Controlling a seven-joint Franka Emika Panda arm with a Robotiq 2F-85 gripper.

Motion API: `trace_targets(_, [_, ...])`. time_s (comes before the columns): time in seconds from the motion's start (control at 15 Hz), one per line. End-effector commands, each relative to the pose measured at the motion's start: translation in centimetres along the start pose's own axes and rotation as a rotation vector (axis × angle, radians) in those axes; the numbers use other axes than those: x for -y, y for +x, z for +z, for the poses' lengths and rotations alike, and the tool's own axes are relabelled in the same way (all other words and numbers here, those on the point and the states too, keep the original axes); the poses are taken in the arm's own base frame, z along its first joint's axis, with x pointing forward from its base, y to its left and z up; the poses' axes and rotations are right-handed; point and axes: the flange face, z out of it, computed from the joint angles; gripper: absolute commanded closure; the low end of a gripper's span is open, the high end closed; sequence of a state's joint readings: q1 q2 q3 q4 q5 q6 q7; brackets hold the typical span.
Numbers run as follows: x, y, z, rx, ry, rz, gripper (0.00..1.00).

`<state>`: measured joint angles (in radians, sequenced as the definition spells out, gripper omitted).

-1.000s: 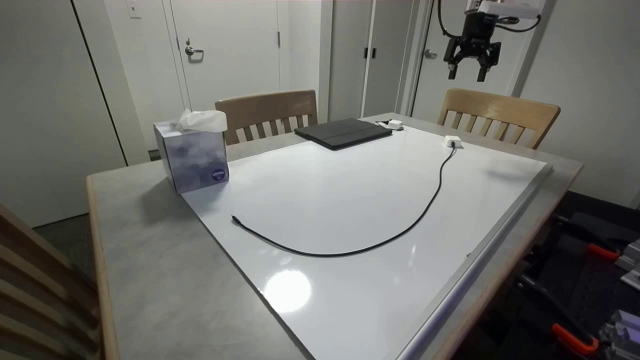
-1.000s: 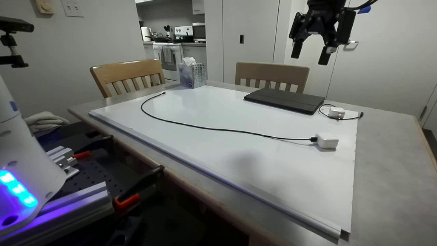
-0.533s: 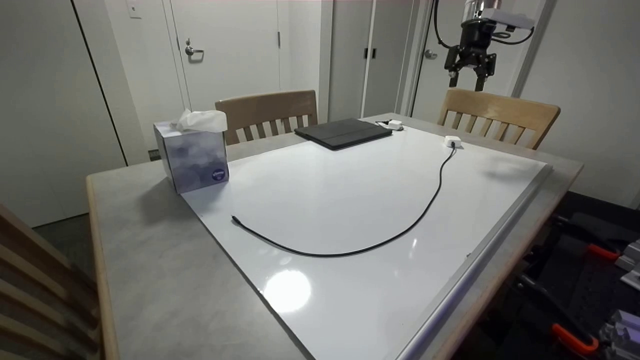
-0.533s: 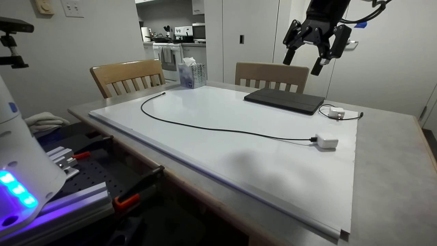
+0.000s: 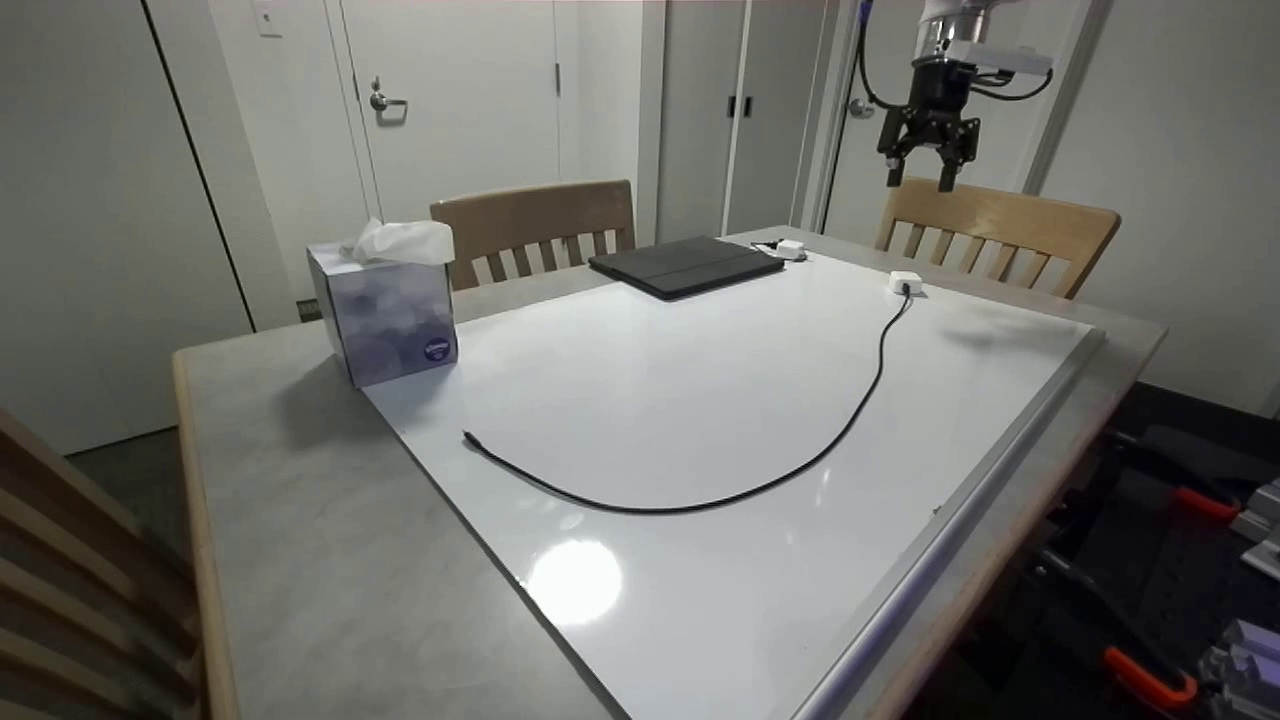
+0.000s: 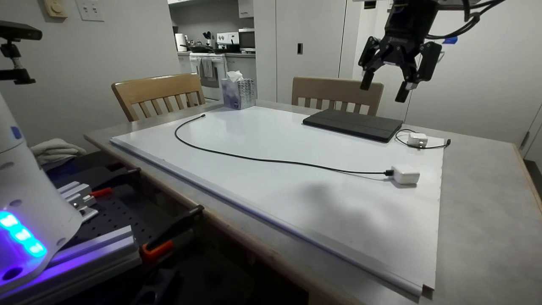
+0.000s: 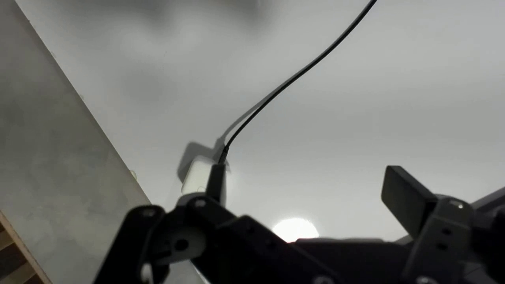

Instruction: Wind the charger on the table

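The charger's thin black cable lies in a wide curve on the table's white top, and it also shows in an exterior view. Its white plug block sits at one end, seen also in an exterior view. My gripper is open and empty, well above the table, in both exterior views. In the wrist view, the gripper has its left finger partly covering the plug block. The cable runs from the block to the top edge.
A flat dark slab lies near the table's far edge. Beside it is another white plug with a short black cable. A tissue box stands at a corner. Chairs surround the table. A raised rail runs along one side.
My gripper has come down toward the table and shifted slightly left in an exterior view. It stays open. The charger has not moved.
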<state>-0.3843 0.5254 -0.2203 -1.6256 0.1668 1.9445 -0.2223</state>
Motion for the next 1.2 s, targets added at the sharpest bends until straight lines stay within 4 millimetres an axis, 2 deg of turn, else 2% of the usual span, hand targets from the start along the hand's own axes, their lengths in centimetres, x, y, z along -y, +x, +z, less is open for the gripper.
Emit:
trace_targets(0.0, [-0.9,2.5,2.4,-0.025,-0.025,-0.005,0.00])
trace_targets(0.33, [-2.8,4.9,4.8,-0.027,-0.056,0.010,0.00])
trace_targets(0.67, [-5.1,6.5,6.2,-0.011,-0.117,0.062,0.00])
trace_targets(1.0, [-6.8,6.9,7.6,0.017,-0.102,0.157,0.00])
trace_targets(1.13, [-7.8,6.2,8.7,0.031,-0.090,0.206,0.00])
